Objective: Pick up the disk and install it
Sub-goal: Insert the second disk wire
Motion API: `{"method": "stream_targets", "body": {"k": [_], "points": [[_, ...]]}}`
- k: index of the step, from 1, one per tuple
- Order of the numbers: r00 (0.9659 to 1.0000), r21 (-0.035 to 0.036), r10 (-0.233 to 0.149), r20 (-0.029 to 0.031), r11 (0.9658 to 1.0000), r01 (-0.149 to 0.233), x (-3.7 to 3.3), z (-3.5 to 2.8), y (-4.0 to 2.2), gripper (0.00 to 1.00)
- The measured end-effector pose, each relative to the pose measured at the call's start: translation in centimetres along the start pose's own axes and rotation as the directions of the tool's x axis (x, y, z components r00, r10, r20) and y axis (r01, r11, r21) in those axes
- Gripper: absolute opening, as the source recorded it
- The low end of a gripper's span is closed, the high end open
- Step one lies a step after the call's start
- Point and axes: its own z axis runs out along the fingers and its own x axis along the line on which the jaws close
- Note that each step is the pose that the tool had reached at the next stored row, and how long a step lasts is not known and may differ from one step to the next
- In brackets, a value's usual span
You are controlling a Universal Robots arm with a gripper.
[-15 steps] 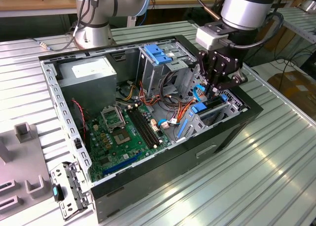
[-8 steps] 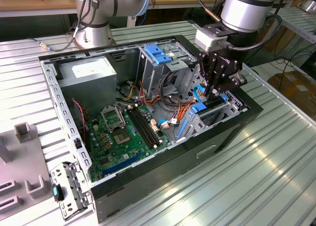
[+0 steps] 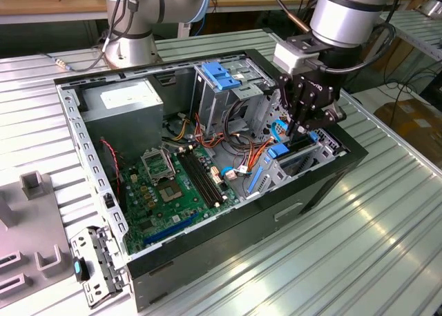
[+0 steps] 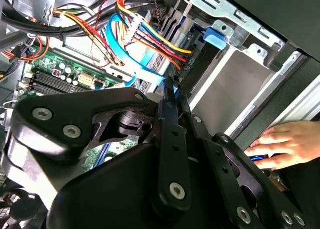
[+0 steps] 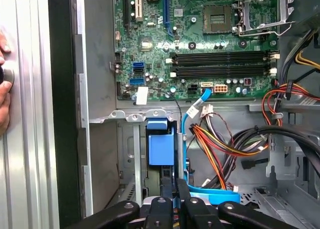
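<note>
The disk sits down in the lower drive bay point(image 3: 304, 165) of the open computer case, and mostly its blue rail frame point(image 3: 276, 152) point(image 5: 161, 143) point(image 4: 215, 37) shows. My gripper point(image 3: 298, 132) hangs straight over that bay at the exterior view's right. Its two black fingers are nearly shut in both wrist views point(image 4: 170, 88) point(image 5: 176, 183), most likely on something thin. The fingertips stand just beside the blue frame; whether they touch it I cannot tell.
Bundles of coloured cables point(image 5: 225, 141) and a blue flat cable point(image 4: 125, 44) run close to the fingers. The motherboard point(image 3: 173, 192), grey power supply point(image 3: 128, 99) and blue-topped drive cage point(image 3: 221, 74) fill the case. A person's hand point(image 4: 287, 144) point(image 5: 4, 84) rests outside the case wall.
</note>
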Motion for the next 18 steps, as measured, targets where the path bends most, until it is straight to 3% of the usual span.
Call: {"method": "stream_targets", "body": {"k": [8, 12, 15, 17, 18], "points": [[1.0, 0.0003, 0.0, 0.0002, 1.0, 0.0, 0.06, 0.01, -0.17, 0.16], [1.0, 0.0, 0.0, 0.0068, 1.0, 0.0, 0.39, 0.06, -0.2, 0.16], [0.9998, -0.0004, 0.0, 0.0195, 1.0, 0.0, 0.56, 0.07, -0.23, 0.16], [0.9993, -0.001, 0.001, 0.0371, 1.0, -0.001, 0.68, 0.09, -0.24, 0.16], [0.9991, -0.0012, 0.001, 0.0429, 1.0, -0.001, 0.73, 0.1, -0.24, 0.16]]}}
